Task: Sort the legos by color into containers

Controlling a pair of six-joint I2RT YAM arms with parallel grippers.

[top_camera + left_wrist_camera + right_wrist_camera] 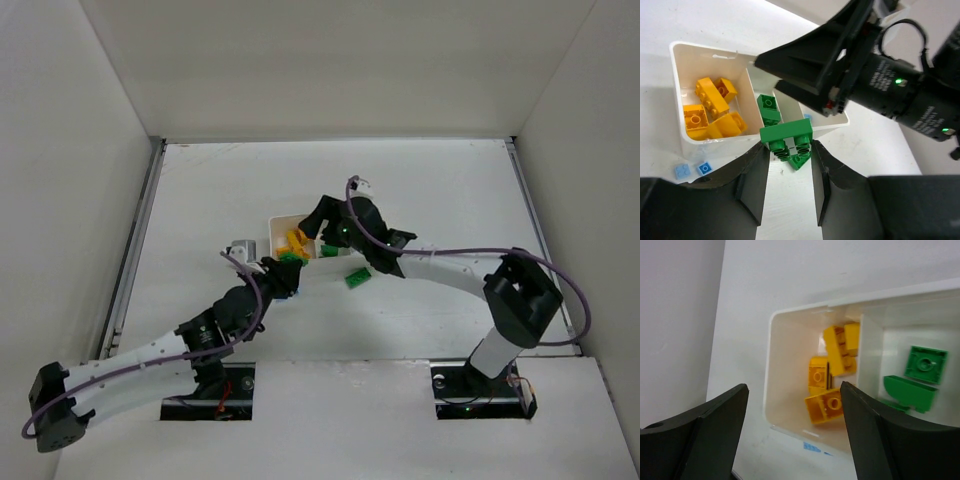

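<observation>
Over the white table point(450, 190), wrist views alone show left jaws gripping a green lego point(786, 134), right jaws wide.

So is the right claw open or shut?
The right gripper is open: its fingers stand wide apart, nothing gripped, above the yellow legos in the tray.

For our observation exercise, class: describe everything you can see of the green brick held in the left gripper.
The green brick is glossy moulded plastic, rectangular, its round studs turned toward the wrist camera. The left gripper pinches it by both sides between its dark fingers. It hangs at the near wall of the white tray, by the left compartment where the yellow bricks lie. A further green piece shows just beneath it; whether they are joined cannot be told.
</observation>
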